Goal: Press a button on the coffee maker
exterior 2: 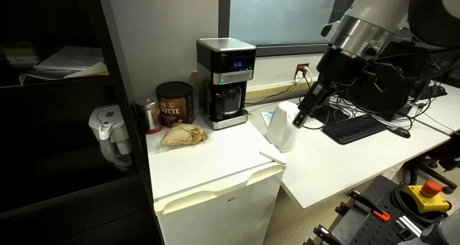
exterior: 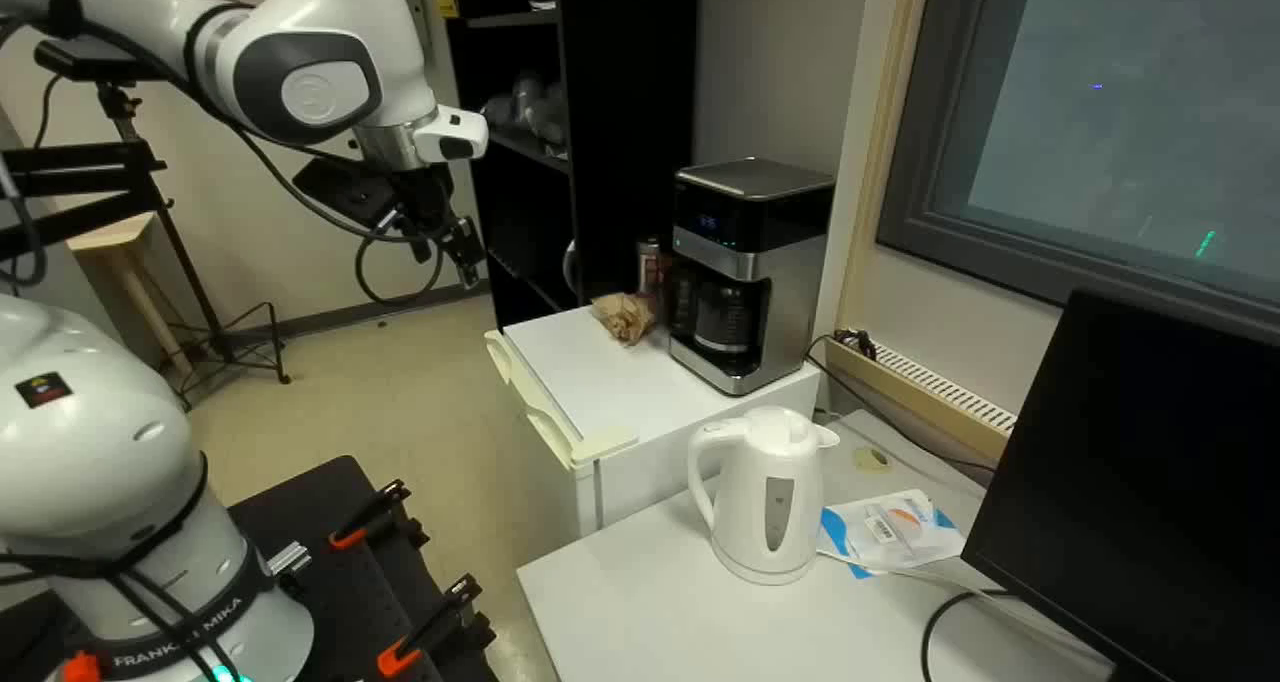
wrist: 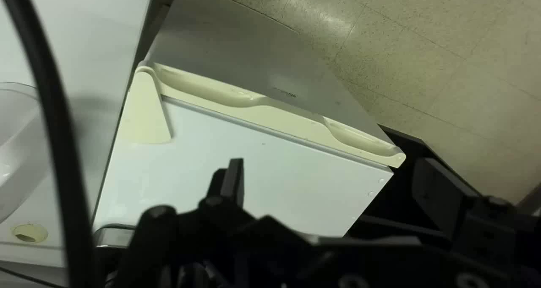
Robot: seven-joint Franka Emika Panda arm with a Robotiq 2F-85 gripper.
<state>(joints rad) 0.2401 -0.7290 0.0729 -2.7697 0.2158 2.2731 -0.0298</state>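
The coffee maker is a black and silver box with a glass carafe. It stands upright on the white mini fridge in both exterior views. Its front has a lit blue display, a silver button band and a green light. In the wrist view only a small silver corner shows at lower left, apparently its base. My gripper is in the air, well in front of the coffee maker and apart from it. In the wrist view the gripper's fingers are wide apart with nothing between them.
The white kettle stands on the desk beside the fridge. A brown paper bag, a coffee can and a metal canister are beside the coffee maker. A black shelf and a monitor flank the area.
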